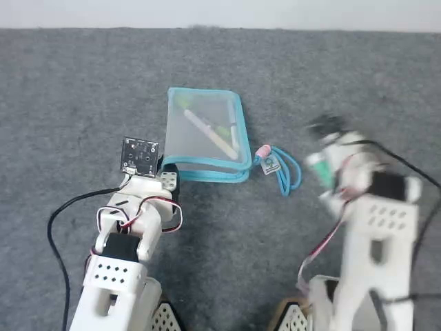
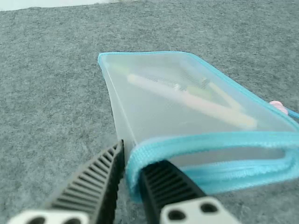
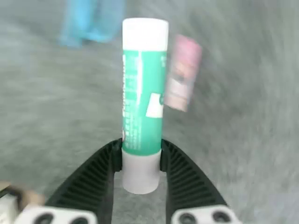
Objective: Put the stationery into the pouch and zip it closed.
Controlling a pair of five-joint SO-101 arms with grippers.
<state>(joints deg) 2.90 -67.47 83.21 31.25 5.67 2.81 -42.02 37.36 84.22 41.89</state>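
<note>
A translucent pouch point(image 1: 203, 134) with blue trim lies on the grey carpet, and several pens point(image 1: 213, 134) show inside it. My left gripper point(image 1: 169, 176) is shut on the pouch's near blue zipper edge point(image 2: 187, 144) at its corner; the left wrist view shows both fingers point(image 2: 161, 182) pinching it. My right gripper point(image 3: 140, 161) is shut on a green and white glue stick point(image 3: 142, 93), held upright. In the high view that glue stick point(image 1: 318, 169) hangs to the right of the pouch, just beyond its strap.
A blue strap point(image 1: 286, 172) with a small pink tag point(image 1: 262, 150) trails from the pouch's right corner, between the pouch and the right arm. A black cable point(image 1: 58, 227) loops on the carpet left of the left arm.
</note>
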